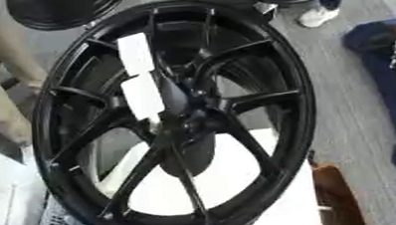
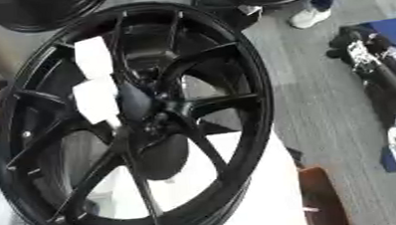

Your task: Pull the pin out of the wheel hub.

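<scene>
Mostly black wheel hub (image 1: pixel 176 121) lying flat on white surface (image 2: pixel 251 190); grey floor (image 2: pixel 322 96) beyond; fingers' state: cannot tell.

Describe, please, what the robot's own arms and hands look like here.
Only the right arm shows, along the right eye view's right edge: black segments with silver joints and fittings. The right hand at its end looks black, details unclear. The left arm and hand are out of view.
</scene>
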Robot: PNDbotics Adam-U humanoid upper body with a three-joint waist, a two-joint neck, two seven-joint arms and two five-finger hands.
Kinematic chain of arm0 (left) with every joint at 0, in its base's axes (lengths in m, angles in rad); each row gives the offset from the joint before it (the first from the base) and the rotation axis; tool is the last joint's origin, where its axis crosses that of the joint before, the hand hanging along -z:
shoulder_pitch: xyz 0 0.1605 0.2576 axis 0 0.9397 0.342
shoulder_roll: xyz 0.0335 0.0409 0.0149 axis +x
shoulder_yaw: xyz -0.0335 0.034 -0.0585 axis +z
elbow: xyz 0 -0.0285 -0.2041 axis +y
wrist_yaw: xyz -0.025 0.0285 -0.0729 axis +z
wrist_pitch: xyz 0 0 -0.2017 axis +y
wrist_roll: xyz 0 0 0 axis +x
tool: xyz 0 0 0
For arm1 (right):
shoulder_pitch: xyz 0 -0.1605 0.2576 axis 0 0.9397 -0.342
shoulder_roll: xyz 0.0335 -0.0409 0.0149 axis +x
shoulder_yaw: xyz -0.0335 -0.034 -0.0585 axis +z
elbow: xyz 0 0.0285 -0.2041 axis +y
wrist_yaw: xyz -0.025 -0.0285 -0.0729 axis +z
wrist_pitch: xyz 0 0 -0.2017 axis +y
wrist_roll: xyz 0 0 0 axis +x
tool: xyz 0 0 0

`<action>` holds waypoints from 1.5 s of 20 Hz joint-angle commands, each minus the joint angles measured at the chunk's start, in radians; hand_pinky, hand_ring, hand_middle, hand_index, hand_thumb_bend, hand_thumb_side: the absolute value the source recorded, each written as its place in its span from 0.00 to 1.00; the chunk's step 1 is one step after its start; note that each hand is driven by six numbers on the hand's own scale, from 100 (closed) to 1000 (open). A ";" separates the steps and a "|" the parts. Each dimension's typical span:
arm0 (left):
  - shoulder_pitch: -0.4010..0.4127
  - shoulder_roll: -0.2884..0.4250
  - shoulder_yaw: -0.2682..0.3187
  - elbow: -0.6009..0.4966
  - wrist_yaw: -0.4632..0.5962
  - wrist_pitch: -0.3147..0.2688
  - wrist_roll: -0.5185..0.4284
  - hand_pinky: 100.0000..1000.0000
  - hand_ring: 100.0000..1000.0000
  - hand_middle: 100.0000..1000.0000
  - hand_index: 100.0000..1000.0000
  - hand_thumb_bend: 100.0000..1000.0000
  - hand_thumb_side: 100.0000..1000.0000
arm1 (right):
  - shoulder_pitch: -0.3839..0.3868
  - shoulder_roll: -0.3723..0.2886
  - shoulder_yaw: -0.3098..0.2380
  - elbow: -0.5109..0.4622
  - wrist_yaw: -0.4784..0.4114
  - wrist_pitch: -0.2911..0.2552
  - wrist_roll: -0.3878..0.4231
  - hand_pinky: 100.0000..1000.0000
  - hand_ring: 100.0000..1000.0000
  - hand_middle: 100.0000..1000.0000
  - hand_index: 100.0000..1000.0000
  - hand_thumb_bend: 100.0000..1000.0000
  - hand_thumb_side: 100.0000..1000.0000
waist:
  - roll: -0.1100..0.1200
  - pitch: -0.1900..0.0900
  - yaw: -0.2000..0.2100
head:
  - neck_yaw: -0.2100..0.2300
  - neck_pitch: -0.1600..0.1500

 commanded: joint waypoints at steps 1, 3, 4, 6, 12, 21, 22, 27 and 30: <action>-0.058 0.195 -0.040 -0.007 -0.046 -0.003 -0.066 0.70 0.49 0.43 0.71 0.35 0.47 | 0.004 -0.035 -0.014 -0.026 0.012 0.000 -0.007 0.97 0.74 0.66 0.81 0.00 0.50 | 0.001 -0.013 0.001 | -0.010 -0.012; -0.098 0.308 -0.079 0.020 -0.067 0.006 -0.149 0.71 0.50 0.44 0.71 0.37 0.48 | 0.011 -0.040 -0.016 -0.028 0.017 -0.001 -0.009 0.97 0.74 0.66 0.81 0.00 0.50 | 0.003 -0.013 0.001 | -0.014 -0.012; -0.118 0.366 -0.100 0.036 -0.076 0.009 -0.200 0.71 0.51 0.45 0.72 0.37 0.49 | 0.015 -0.043 -0.017 -0.030 0.020 -0.001 -0.010 0.97 0.74 0.66 0.81 0.00 0.50 | 0.004 -0.013 0.002 | -0.016 -0.013; -0.158 0.471 -0.144 0.070 -0.095 0.007 -0.303 0.71 0.52 0.47 0.72 0.39 0.48 | 0.023 -0.049 -0.018 -0.033 0.025 -0.001 -0.013 0.97 0.74 0.66 0.81 0.00 0.50 | 0.005 -0.013 0.003 | -0.022 -0.012; -0.254 0.614 -0.218 0.141 -0.141 -0.043 -0.524 0.72 0.56 0.50 0.73 0.41 0.46 | 0.038 -0.061 -0.017 -0.039 0.035 0.000 -0.017 0.97 0.74 0.66 0.81 0.00 0.50 | 0.009 -0.016 0.009 | -0.036 -0.009; -0.405 0.701 -0.402 0.129 -0.260 -0.164 -0.655 0.75 0.67 0.62 0.77 0.45 0.47 | 0.058 -0.093 -0.010 -0.054 0.054 -0.001 -0.014 0.97 0.73 0.65 0.81 0.00 0.49 | 0.019 -0.017 0.002 | -0.034 -0.018; -0.432 0.687 -0.426 0.135 -0.276 -0.176 -0.672 0.75 0.67 0.62 0.77 0.45 0.47 | 0.060 -0.094 -0.009 -0.054 0.054 0.000 -0.013 0.97 0.73 0.65 0.81 0.00 0.49 | 0.018 -0.019 0.003 | -0.035 -0.018; -0.566 0.582 -0.514 0.189 -0.330 -0.187 -0.754 0.75 0.66 0.60 0.77 0.46 0.47 | 0.062 -0.093 -0.005 -0.049 0.052 0.002 -0.007 0.97 0.73 0.65 0.81 0.00 0.49 | 0.017 -0.030 0.008 | -0.042 -0.017; -0.649 0.505 -0.560 0.230 -0.327 -0.158 -0.806 0.75 0.65 0.60 0.77 0.46 0.48 | 0.061 -0.092 -0.004 -0.047 0.047 0.003 -0.004 0.97 0.73 0.65 0.81 0.00 0.49 | 0.014 -0.037 0.006 | -0.053 -0.018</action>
